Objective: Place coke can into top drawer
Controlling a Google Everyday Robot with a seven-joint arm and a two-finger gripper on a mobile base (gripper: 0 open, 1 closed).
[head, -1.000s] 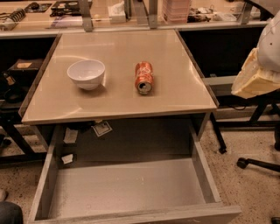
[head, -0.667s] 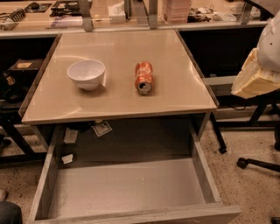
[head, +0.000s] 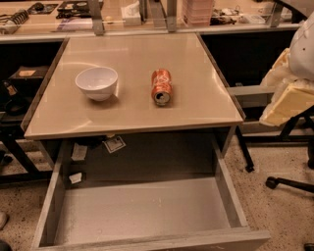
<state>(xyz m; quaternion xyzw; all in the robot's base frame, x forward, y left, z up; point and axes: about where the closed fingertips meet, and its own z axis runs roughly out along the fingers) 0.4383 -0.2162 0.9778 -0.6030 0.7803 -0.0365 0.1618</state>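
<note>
The coke can (head: pixel 161 86), red-orange with white markings and a silver end facing me, lies on its side near the middle of the beige tabletop (head: pixel 132 110). The top drawer (head: pixel 147 211), grey weathered wood with a pale grey bottom, is pulled open below the tabletop's front edge and holds only a few small white papers at its back left. My gripper (head: pixel 283 100), cream-coloured under the white arm, hangs at the right edge of the view. It is beside the table's right side, well apart from the can, and holds nothing that I can see.
A white bowl (head: pixel 96 83) stands upright on the tabletop, left of the can. A cluttered bench (head: pixel 147 12) runs along the back. Table legs and a chair base (head: pixel 289 184) stand on the speckled floor to the right.
</note>
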